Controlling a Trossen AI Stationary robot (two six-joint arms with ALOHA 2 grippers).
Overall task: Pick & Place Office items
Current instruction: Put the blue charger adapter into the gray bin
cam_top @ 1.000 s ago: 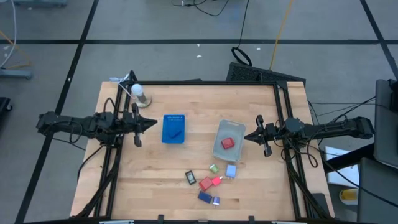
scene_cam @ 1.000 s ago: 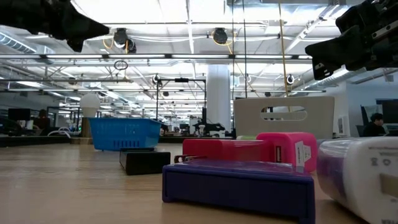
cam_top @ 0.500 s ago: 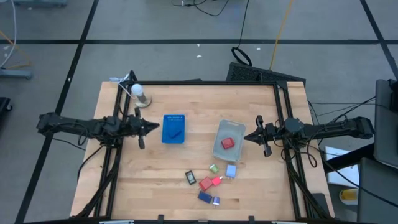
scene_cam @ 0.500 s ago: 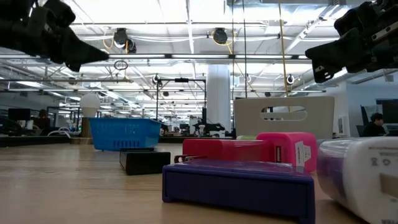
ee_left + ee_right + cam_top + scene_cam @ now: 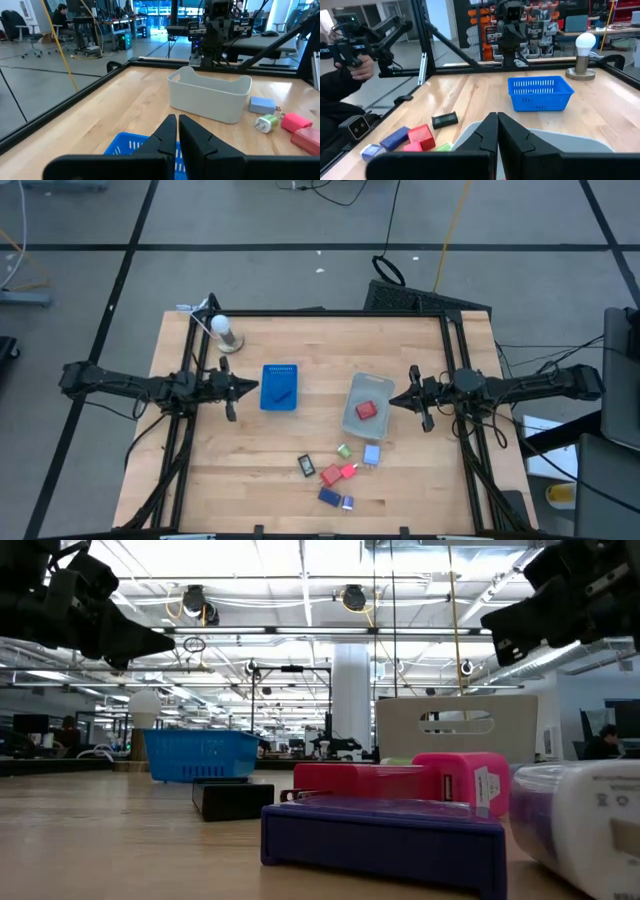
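Observation:
Several tiny office items lie near the table's near edge: a dark piece (image 5: pixel 306 466), red pieces (image 5: pixel 333 474), a green one (image 5: pixel 344 451), a pale blue one (image 5: pixel 371 455) and blue ones (image 5: pixel 329 497). A red piece (image 5: pixel 366 410) lies inside the clear grey bin (image 5: pixel 353 423); a dark piece (image 5: pixel 282 393) lies in the blue tray (image 5: pixel 279 369). My left gripper (image 5: pixel 254 387) hovers shut at the tray's left edge, above the table. My right gripper (image 5: pixel 392 402) hovers shut at the bin's right edge.
A light bulb on a stand (image 5: pixel 224 332) sits at the far left of the wooden table (image 5: pixel 300 340). Black frame rails run along the table's left and right sides. A person's hand (image 5: pixel 357 67) shows beyond the table in the right wrist view.
My left gripper has come lower by the blue tray's left edge. My right gripper has stayed in place beside the bin.

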